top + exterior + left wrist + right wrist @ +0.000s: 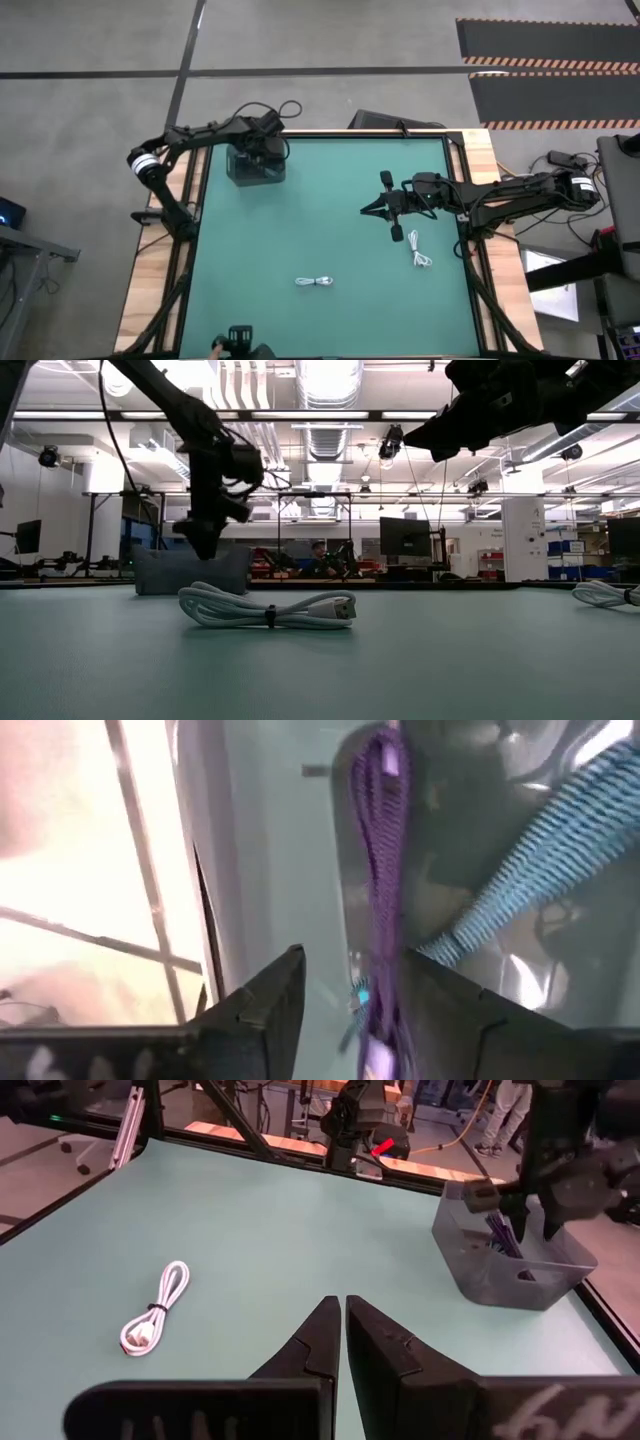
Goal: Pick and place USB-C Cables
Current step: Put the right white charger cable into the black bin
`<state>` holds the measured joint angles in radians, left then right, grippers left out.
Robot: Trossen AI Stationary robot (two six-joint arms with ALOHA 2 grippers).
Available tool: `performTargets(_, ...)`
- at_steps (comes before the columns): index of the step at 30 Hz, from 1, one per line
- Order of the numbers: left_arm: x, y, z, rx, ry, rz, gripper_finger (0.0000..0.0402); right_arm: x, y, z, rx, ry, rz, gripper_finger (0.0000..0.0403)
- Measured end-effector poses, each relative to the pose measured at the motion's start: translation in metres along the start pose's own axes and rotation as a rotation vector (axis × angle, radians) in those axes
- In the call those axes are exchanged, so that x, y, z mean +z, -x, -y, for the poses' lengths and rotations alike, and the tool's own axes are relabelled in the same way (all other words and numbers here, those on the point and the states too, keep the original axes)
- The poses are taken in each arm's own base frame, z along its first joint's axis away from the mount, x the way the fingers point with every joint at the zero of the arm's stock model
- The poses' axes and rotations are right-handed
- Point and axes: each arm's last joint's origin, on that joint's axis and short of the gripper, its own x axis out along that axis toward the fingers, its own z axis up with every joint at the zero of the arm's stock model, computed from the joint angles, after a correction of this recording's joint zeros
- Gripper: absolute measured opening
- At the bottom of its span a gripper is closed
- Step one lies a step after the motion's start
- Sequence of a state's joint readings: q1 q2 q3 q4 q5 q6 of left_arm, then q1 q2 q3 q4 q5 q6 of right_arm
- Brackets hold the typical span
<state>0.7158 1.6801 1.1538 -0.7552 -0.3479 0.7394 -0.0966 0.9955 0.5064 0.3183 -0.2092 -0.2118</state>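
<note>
A smooth green worktop [330, 230] edged in pale wood is seen, with a workshop of monitors and ceiling lights beyond. Two white looped cables [315, 282] [419, 250] lie well apart on it, and a purple braided cable [378, 870] is loose in the grey box [254, 167] between the left gripper's [345, 1005] part-open jaws. The right gripper [344, 1335], mid-worktop, is closed on nothing.

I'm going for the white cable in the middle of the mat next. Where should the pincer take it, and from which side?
Grip the white cable at its middle, where a dark tie cinches the strands together. It lies flat in a long narrow loop, so probably come straight down from above with the fingers straddling its narrow width. The right pincer hangs over the mat, fingers together, so open it first.
</note>
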Motion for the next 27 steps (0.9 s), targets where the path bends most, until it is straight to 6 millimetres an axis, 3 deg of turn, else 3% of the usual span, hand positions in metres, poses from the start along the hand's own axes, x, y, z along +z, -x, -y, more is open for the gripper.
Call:
performTargets(8,0.005,0.068,0.021,0.072,0.059,0.168,0.0144,0.002,0.000,0.000,-0.004,0.020,0.016,0.0013)
performTargets(16,0.013,0.137,0.072,0.069,0.104,0.434,0.0144,0.008,0.000,0.002,-0.011,0.039,0.047,0.0013)
performTargets(21,0.021,0.161,0.111,0.005,0.077,0.528,0.0144,0.010,0.000,0.002,-0.013,0.047,0.053,0.0013)
performTargets(27,0.031,0.172,0.156,-0.082,0.060,0.561,0.0144,0.012,0.000,0.003,-0.012,-0.005,0.059,0.0013)
